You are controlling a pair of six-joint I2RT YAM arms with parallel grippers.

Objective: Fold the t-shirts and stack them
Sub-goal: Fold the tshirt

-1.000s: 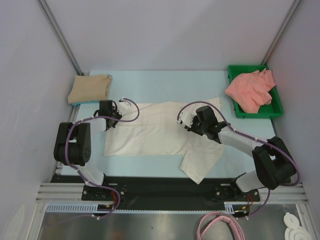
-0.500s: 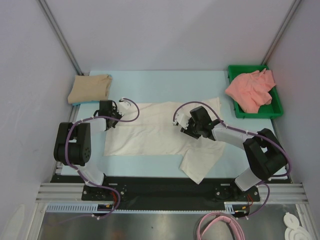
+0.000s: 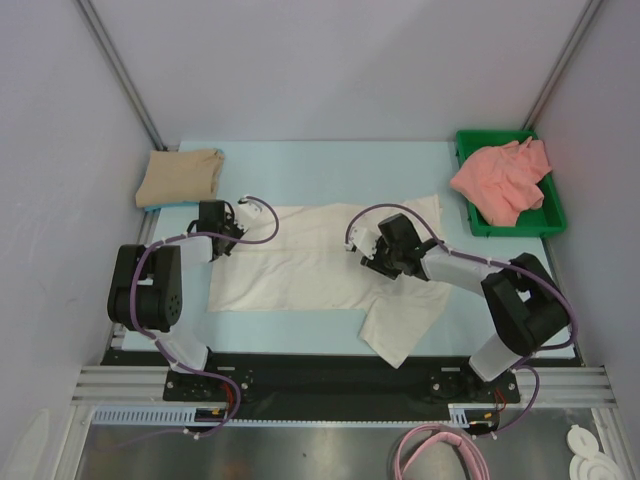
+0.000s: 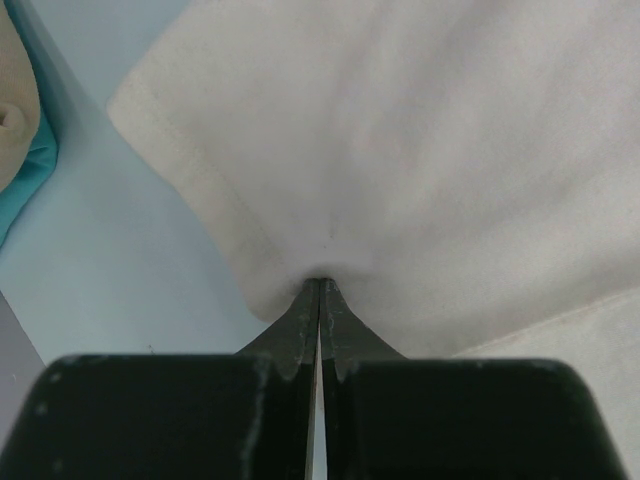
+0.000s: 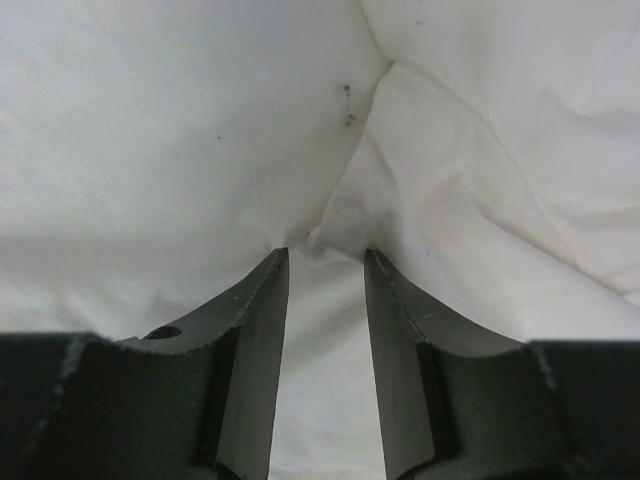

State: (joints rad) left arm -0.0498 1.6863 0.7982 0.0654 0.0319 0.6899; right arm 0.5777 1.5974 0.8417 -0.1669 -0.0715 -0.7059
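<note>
Lying spread across the middle of the table (image 3: pixel 300 165), the cream shirt (image 3: pixel 310 265) is clamped at its left edge by the left gripper (image 4: pixel 319 300). The right gripper (image 5: pixel 325 258) has come down onto a pucker of the cloth, jaws apart and grasping nothing. Judged: second grasp pending, fold not begun.

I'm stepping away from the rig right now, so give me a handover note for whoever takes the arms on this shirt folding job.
Left gripper shut, pinching the cream-white shirt at its left edge.
Right gripper open, down on that shirt, cloth bunched between its jaws.
Tan shirt lies folded at far left; salmon-pink shirt crumpled in the green tray.
Done: tan folded. Left: fold cream-white and pink, stack all three.
</note>
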